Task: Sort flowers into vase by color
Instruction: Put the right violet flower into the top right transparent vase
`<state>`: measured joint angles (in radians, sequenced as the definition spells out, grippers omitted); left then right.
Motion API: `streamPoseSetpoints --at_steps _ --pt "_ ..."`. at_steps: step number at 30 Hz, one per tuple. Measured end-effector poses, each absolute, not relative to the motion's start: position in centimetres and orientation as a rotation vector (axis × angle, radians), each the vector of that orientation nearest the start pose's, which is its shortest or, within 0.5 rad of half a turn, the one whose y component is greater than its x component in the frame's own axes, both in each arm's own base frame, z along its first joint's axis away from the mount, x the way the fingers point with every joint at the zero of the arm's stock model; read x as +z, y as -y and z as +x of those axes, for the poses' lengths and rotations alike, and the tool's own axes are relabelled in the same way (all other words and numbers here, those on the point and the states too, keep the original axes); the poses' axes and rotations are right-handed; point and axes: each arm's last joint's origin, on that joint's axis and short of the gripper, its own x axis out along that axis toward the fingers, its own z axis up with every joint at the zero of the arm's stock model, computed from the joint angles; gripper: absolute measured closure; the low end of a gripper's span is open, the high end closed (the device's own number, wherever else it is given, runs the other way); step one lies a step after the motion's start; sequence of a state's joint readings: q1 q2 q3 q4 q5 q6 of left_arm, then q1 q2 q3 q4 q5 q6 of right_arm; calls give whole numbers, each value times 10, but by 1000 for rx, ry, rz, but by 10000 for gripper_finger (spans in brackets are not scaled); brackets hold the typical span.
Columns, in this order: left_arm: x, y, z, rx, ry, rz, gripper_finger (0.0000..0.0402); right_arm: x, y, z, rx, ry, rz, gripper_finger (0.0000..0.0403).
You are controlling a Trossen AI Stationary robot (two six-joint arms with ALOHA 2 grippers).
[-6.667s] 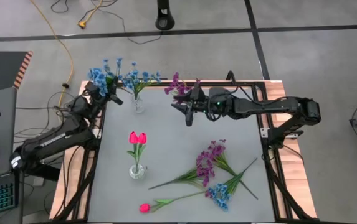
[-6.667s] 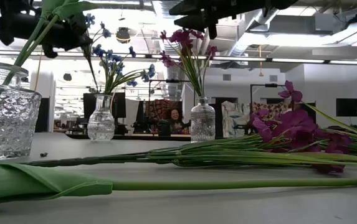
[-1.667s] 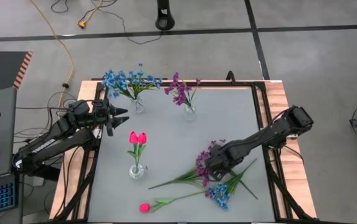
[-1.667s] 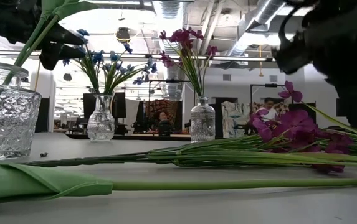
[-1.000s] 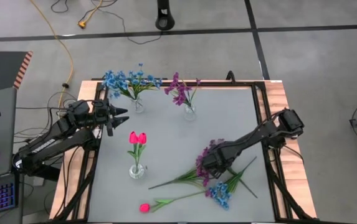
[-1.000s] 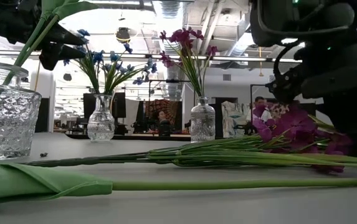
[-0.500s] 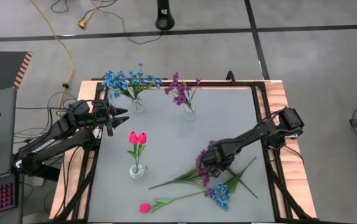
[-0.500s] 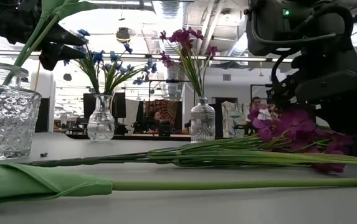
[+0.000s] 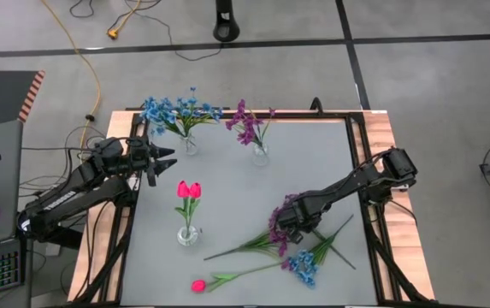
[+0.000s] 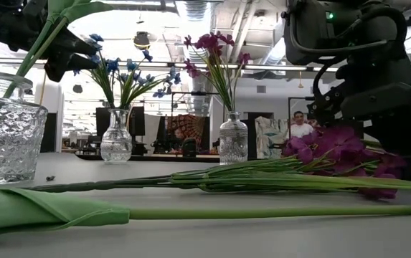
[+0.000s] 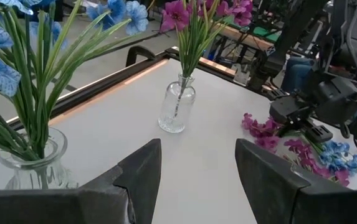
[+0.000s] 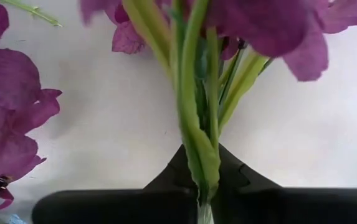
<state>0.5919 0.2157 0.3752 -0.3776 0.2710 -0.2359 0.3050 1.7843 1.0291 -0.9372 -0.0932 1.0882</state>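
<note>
A loose purple flower [image 9: 272,233] lies on the table at the right, its long green stalk [image 9: 240,248] pointing to the near left. My right gripper [image 9: 289,224] is down on a second one, whose stalk points to the near right, and shut on its stalks. Nearer the front edge lie a blue flower [image 9: 301,267] and a pink tulip [image 9: 198,286]. Three glass vases stand upright: one with blue flowers [image 9: 190,144], one with purple flowers [image 9: 261,152], one with pink tulips [image 9: 188,233]. My left gripper [image 9: 166,159] hovers open at the table's left, beside the blue vase. My right gripper pinches the second purple flower's bundle of green stalks [image 12: 198,152] between its two fingers, just below the blooms. The fingers come from above, pointing down, and lie across the stalks. The flower rests on the table, its blooms [image 10: 334,143] spread beside the gripper.
The blue flower's stalks [image 9: 334,248] run close under my right arm. Bare grey tabletop [image 9: 227,192] lies between the vases. The table has a wooden rim [image 9: 380,137]. People show in the room beyond the far edge.
My right arm has moved a long way down onto the second loose purple flower, toward the table's near edge. The flower lies where it was.
</note>
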Motion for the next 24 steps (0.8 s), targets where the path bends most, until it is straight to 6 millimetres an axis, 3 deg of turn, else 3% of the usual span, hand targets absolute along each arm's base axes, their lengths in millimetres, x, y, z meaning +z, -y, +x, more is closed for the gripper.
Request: streamPoseSetpoints --at_steps 4,11,24 --pt "237 -43 77 340 -161 -325 209 150 -88 273 -637 -1583 605 360" --pt "237 -41 78 278 -176 -276 209 187 -80 272 -595 -1418 614 365" --pt "236 -39 78 225 -188 -269 209 264 -53 242 -642 -974 616 361"
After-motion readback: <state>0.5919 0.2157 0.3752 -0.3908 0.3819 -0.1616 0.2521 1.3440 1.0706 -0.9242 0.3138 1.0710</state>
